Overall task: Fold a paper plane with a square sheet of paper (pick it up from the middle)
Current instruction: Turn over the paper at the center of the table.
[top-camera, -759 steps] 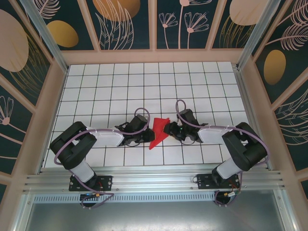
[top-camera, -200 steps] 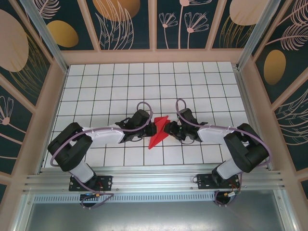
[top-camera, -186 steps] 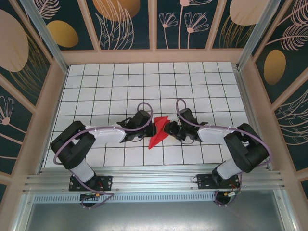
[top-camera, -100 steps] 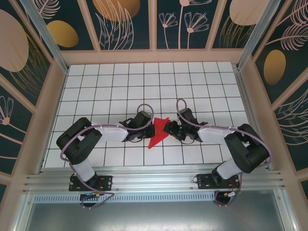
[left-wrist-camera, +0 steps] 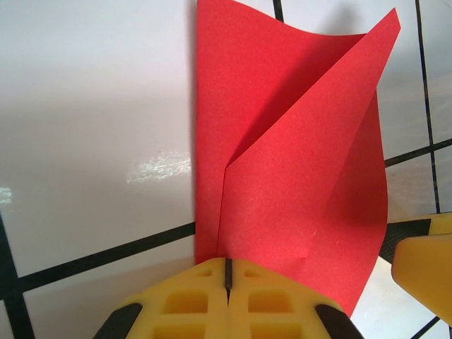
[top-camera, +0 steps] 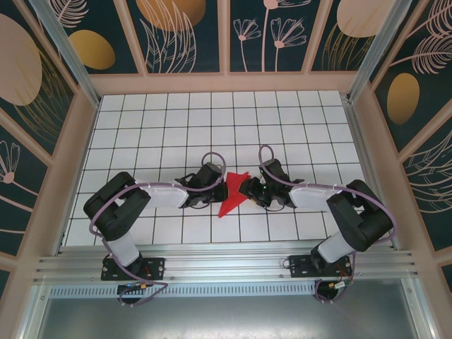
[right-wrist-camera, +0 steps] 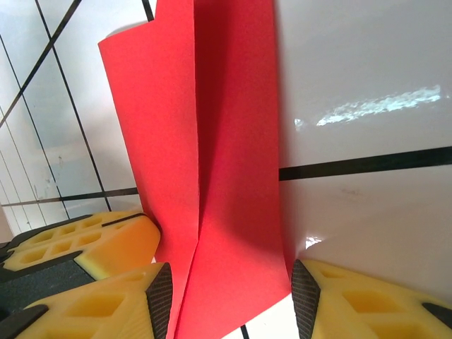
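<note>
A white tiled table (top-camera: 176, 120) with a black grid fills the middle. Dark panels with peach and gold flowers and leaves form the far wall (top-camera: 226, 35), the left wall (top-camera: 35, 92) and the right wall (top-camera: 417, 106). Slanted metal posts stand at the far left (top-camera: 67, 49) and far right (top-camera: 378, 49) corners. A ribbed aluminium rail (top-camera: 226, 268) runs along the near edge, and nearer still lies what looks like a grey metal sheet (top-camera: 226, 318).

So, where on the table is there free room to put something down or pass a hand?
Bare: the far tiles of the table, from the back wall to the left arm and right arm, and a strip at the near edge between them. Crowded: the middle, where left tool and right tool meet at the red paper.
</note>
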Controlling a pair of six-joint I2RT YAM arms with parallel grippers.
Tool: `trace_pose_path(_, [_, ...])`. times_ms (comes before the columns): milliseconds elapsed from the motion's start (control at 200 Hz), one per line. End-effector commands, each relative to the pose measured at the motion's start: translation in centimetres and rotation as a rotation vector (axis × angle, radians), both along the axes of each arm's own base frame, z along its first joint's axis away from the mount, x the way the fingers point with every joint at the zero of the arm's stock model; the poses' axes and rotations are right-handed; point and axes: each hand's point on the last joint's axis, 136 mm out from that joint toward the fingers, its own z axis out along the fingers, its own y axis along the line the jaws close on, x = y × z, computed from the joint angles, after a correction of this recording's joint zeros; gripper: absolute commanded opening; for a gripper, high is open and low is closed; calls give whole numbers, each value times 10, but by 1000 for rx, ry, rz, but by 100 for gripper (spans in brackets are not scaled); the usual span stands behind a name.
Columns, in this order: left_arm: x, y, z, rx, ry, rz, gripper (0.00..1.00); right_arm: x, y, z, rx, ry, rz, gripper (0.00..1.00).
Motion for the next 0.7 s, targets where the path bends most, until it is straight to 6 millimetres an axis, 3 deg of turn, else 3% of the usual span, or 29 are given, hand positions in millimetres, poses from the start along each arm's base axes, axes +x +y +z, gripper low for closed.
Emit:
trace_pose_path(0, [-10, 11, -17, 42, 42, -10, 0, 1, 4, 1, 27, 6, -15, 51])
trace_pose_path(696, [-17, 7, -14, -25, 64, -9, 0, 20, 22, 27, 147, -67, -14, 52])
